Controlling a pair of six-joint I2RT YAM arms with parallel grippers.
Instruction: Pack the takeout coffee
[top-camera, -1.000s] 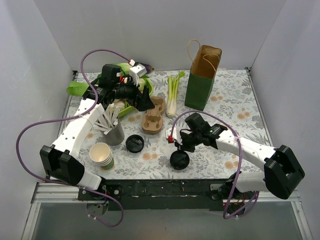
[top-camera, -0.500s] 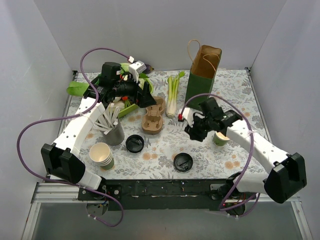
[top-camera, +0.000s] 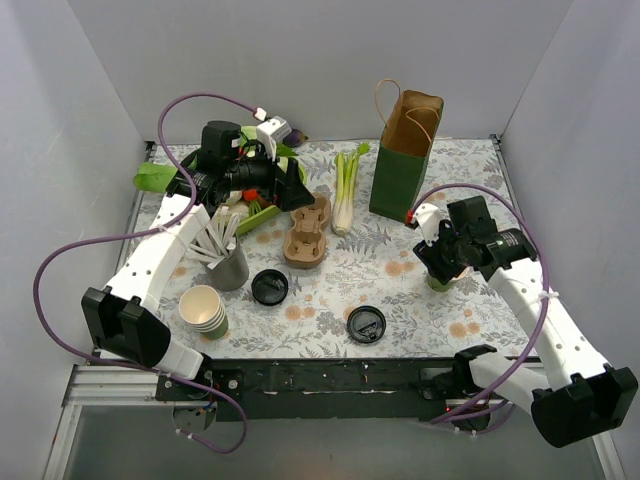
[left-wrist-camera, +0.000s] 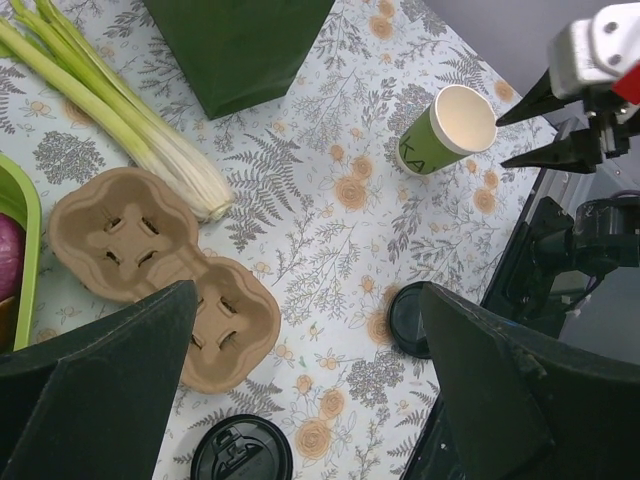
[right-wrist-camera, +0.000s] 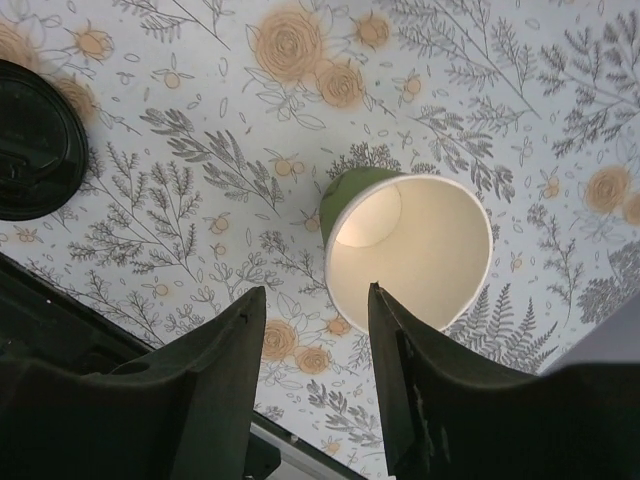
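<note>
The takeout coffee is a small green paper cup (top-camera: 438, 283) (left-wrist-camera: 447, 130) (right-wrist-camera: 410, 250), cream inside and with no lid, upright on the table at the right. My right gripper (top-camera: 436, 264) (right-wrist-camera: 315, 370) hangs just above it, open, with nothing between the fingers; one finger (right-wrist-camera: 400, 400) overlaps the cup's near rim in the right wrist view. One black lid (top-camera: 366, 324) (right-wrist-camera: 35, 140) (left-wrist-camera: 405, 320) lies at the front middle, another black lid (top-camera: 270, 287) (left-wrist-camera: 241, 450) further left. My left gripper (top-camera: 290, 193) (left-wrist-camera: 310, 390) is held wide open above the back left, empty.
A brown and green paper bag (top-camera: 403, 160) (left-wrist-camera: 240, 40) stands open at the back. A cardboard cup carrier (top-camera: 308, 232) (left-wrist-camera: 160, 265) and leeks (top-camera: 344, 190) (left-wrist-camera: 120, 130) lie mid-table. A stack of green cups (top-camera: 204, 310) and a grey cup of sticks (top-camera: 230, 265) stand front left.
My right gripper opened and let go of the black lid at the front middle. It then swung right to hang over the green cup. The left arm barely moved.
</note>
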